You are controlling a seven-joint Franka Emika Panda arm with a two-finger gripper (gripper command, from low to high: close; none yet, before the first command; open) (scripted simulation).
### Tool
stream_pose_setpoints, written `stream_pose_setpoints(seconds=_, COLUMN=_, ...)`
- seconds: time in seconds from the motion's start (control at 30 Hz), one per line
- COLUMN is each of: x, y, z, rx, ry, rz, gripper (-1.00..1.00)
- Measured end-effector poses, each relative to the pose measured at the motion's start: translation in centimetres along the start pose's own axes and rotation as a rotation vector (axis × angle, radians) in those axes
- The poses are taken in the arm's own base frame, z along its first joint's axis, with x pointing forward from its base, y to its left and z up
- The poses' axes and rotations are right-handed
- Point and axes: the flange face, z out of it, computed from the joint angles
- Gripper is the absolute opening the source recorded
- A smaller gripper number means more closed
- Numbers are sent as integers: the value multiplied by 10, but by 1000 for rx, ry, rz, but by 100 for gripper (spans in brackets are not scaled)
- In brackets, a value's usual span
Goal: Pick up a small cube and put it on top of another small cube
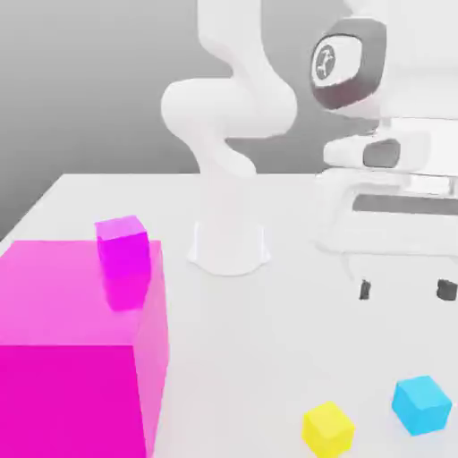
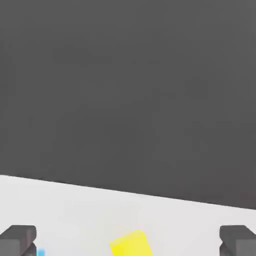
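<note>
A small cyan-blue cube rests on the white table near the front, at the exterior view's right. A yellow cube of about the same size lies just to its left. My gripper hangs open above the table, well behind and above both cubes, with nothing between its dark fingertips. In the hand view the yellow cube shows between the two fingertips, and a sliver of the cyan cube peeks beside one of them.
A large magenta block fills the front left of the table, with a small magenta cube on its top. The arm's white base stands at the middle back.
</note>
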Motion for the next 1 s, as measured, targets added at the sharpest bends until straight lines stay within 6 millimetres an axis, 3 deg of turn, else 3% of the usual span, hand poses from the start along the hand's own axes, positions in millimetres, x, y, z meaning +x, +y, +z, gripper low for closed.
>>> stream_pose_setpoints(seconds=0.23, x=-85, y=-13, z=96, rx=-57, ry=-174, rz=-54, gripper=0)
stream_pose_setpoints(seconds=0.4, x=-111, y=-11, z=162, rx=-63, ry=-205, rz=-61, gripper=0)
stream_pose_setpoints(seconds=0.43, x=-113, y=-10, z=170, rx=-64, ry=-206, rz=-62, gripper=-100)
stream_pose_setpoints(seconds=0.63, x=-115, y=-10, z=174, rx=-63, ry=-206, rz=-63, gripper=-100)
stream_pose_setpoints(seconds=0.8, x=-103, y=-14, z=121, rx=-63, ry=-206, rz=-61, gripper=-100)
stream_pose_setpoints(seconds=0.87, x=-77, y=0, z=107, rx=-76, ry=-200, rz=41, gripper=-100)
stream_pose_setpoints(seconds=1.0, x=-11, y=46, z=88, rx=-107, ry=-187, rz=339, gripper=-100)
